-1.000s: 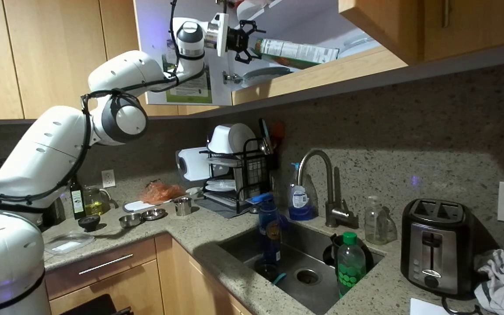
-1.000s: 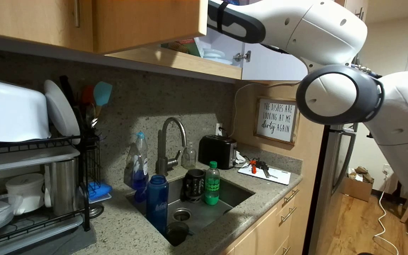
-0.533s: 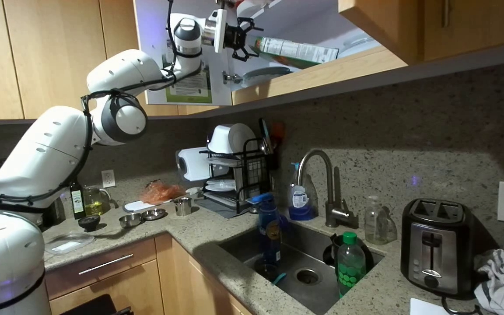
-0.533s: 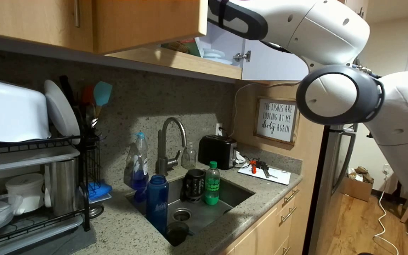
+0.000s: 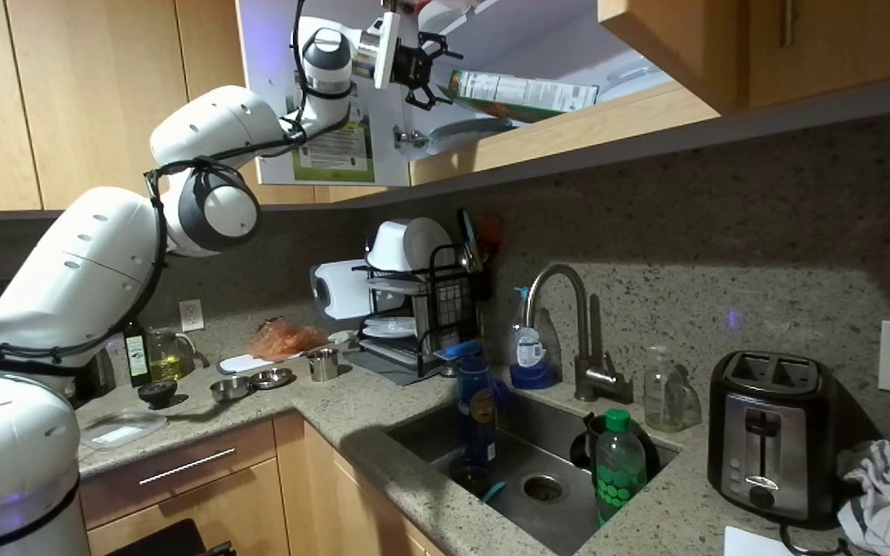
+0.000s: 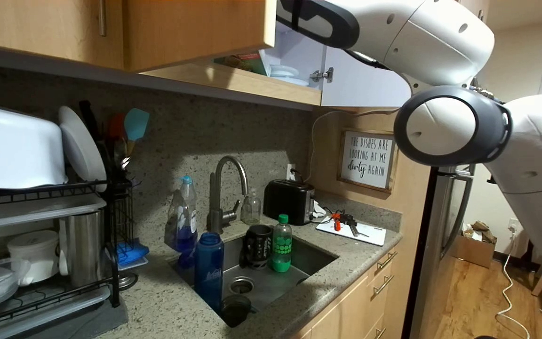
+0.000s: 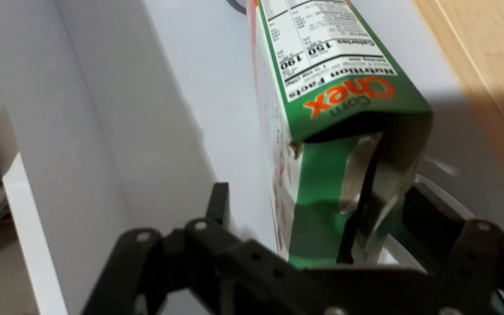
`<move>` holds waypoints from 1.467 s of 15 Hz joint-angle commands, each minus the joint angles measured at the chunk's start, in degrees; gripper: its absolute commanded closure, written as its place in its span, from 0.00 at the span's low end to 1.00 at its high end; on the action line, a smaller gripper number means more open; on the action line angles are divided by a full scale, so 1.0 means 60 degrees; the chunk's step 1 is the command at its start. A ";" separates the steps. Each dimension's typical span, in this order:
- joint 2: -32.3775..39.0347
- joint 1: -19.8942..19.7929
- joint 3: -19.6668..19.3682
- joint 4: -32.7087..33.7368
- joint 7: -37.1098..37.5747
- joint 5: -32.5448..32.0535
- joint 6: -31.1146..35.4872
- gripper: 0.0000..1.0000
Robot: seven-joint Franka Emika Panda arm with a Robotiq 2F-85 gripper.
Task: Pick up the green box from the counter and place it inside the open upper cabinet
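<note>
1. The box (image 5: 526, 93) lay on its side inside the open cabinet (image 5: 568, 131), seen in all three views.
2. In an exterior view, the gripper (image 5: 450, 78) stood at the cabinet's opening, jaws spread wide, near the box's end.
3. Only the wrist view made "Corn Chex" readable, upside down, and bared a dark gap in that end. One finger (image 7: 220, 201) stood apart from the box; whether the other touched could not be told.
4. In an exterior view, the gripper was out of sight; part of the box showed in the cabinet, beside pale dishes (image 6: 284, 73).
5. In an exterior view, a framed sign (image 6: 367, 160) hung lower than the cabinet.
6. In an exterior view, a metal cup (image 5: 324, 365) stood on the counter (image 5: 321, 409), lower than the cabinet.
</note>
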 commanded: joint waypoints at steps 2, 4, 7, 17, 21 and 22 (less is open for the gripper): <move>-0.0239 0.0175 -0.0248 -0.0127 -0.0455 0.0310 -0.0547 0.00; -0.0227 0.0187 -0.0253 -0.0126 -0.0528 0.0344 -0.0671 0.00; -0.0218 0.0184 -0.0276 -0.0092 -0.0665 0.0432 -0.0780 0.00; -0.0248 0.0179 -0.0283 -0.0081 -0.1075 0.0832 -0.1248 0.00; -0.0173 0.0220 -0.0297 -0.0057 -0.1426 0.0986 -0.1454 0.00; -0.0127 0.0229 -0.0289 -0.0027 -0.1509 0.1015 -0.1545 0.00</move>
